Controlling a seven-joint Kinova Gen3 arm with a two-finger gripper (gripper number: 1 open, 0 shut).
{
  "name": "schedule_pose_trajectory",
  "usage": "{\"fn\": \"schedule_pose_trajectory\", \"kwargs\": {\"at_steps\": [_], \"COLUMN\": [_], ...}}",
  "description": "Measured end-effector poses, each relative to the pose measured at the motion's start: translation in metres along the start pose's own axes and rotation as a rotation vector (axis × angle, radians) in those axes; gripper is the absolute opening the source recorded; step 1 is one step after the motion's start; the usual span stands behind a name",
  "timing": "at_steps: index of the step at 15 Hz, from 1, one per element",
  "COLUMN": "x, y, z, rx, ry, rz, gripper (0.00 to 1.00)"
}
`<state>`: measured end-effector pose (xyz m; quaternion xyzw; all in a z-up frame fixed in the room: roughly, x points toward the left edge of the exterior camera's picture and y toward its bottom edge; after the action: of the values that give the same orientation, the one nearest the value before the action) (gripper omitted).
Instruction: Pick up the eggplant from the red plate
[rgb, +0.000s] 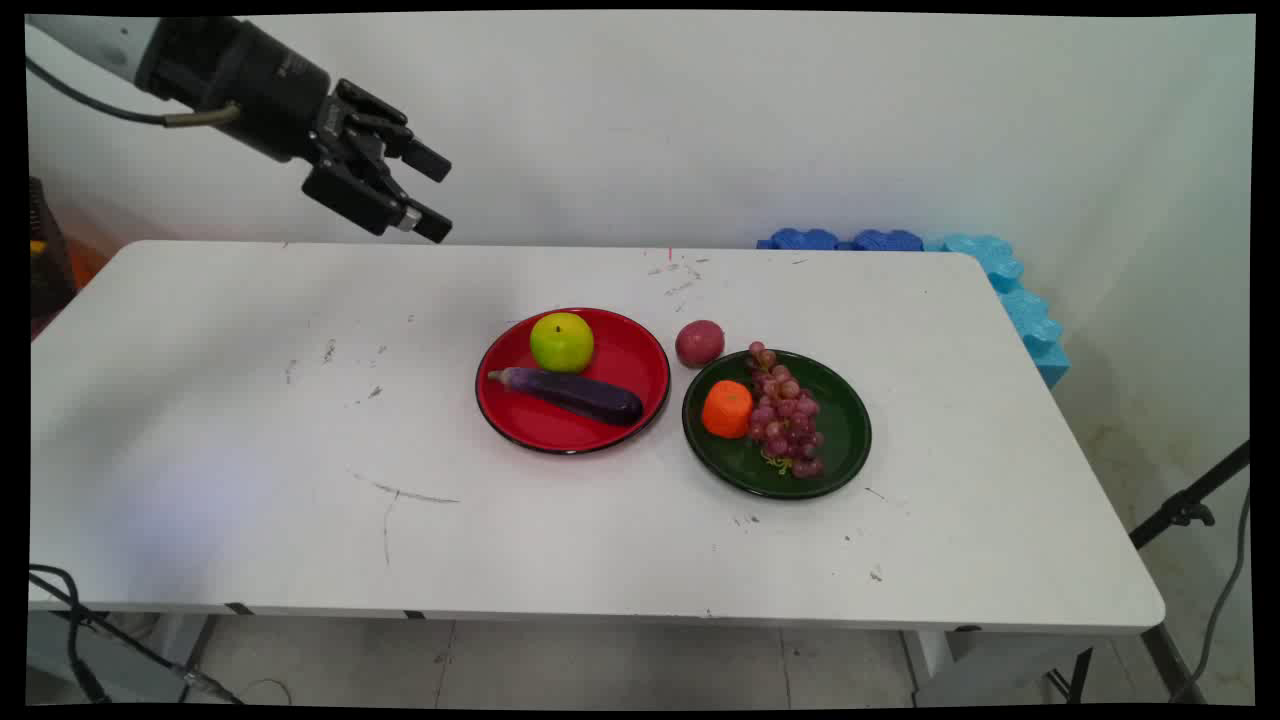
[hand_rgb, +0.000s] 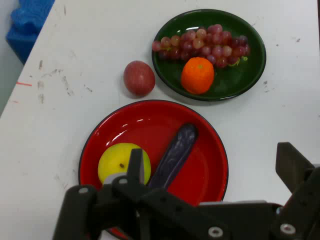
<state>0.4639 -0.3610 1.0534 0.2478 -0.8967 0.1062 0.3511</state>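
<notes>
Black two-finger gripper (rgb: 432, 194) hangs spread and empty, up-left of the round red plate (rgb: 640, 361) bearing a long purple eggplant (rgb: 570, 392) lying crosswise.

White arm (rgb: 95, 35), black cabled wrist, black jaws.

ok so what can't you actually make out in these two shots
- Hand view: the gripper linkage hides the near rim of the red plate and part of the green apple.
- Main view: the grapes cover part of the green plate; whatever lies under them is hidden.
- Main view: the blue foam is partly hidden behind the table.
</notes>
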Motion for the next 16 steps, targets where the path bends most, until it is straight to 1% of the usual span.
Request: {"fn": "schedule_pose_trajectory", "kwargs": {"at_steps": [6,9,13,15,16], "x": [0.012,0.017,0.017,0.015,0.014], "y": [-0.019,-0.029,-0.038,-0.038,-0.037], "z": [0.02,0.037,0.076,0.099,0.113], "rx": [-0.016,-0.018,-0.03,-0.048,-0.064], "ry": [-0.044,-0.074,-0.136,-0.173,-0.194], "rz": [0.003,0.014,0.064,0.098,0.122], "gripper": [1.0,1.0,1.0,1.0,1.0]}}
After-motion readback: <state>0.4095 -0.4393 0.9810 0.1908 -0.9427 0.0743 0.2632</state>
